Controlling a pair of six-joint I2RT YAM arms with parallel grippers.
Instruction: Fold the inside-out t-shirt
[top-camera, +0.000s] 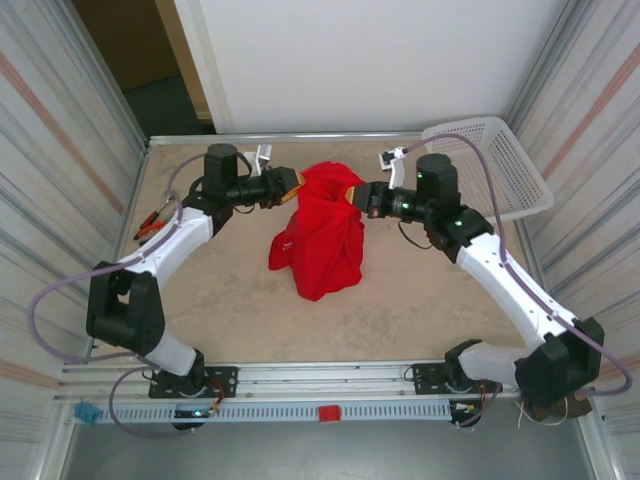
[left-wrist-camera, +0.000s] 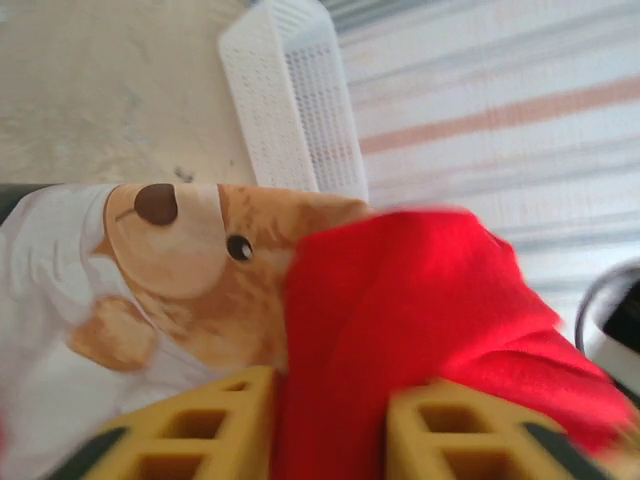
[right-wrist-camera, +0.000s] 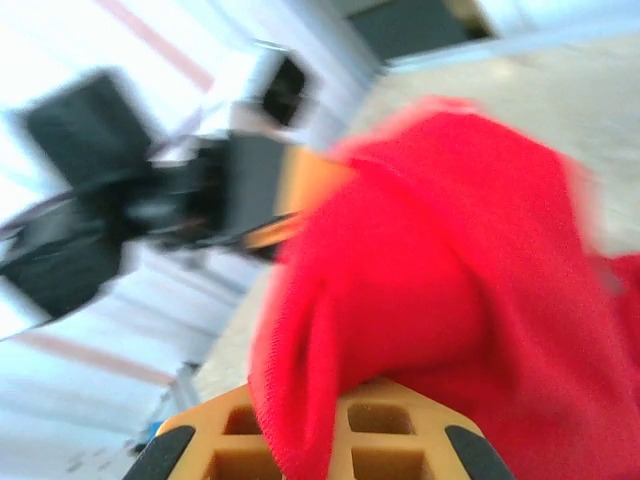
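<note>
We see t-shirt (top-camera: 320, 240) hanging btwn both hands, long axis twd near counter (top-camera: 220, 300) edge; R hand (top-camera: 358, 197) clamps its top, L hand (top-camera: 296, 184) straddles cloth, can't tell if gripping.

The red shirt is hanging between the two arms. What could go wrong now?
The shirt hangs bunched between both arms. The left jaws stand slightly apart around the cloth, so that side might slip down to the table. The right jaws pinch a fold, which could pull free. It may then land crumpled.
</note>
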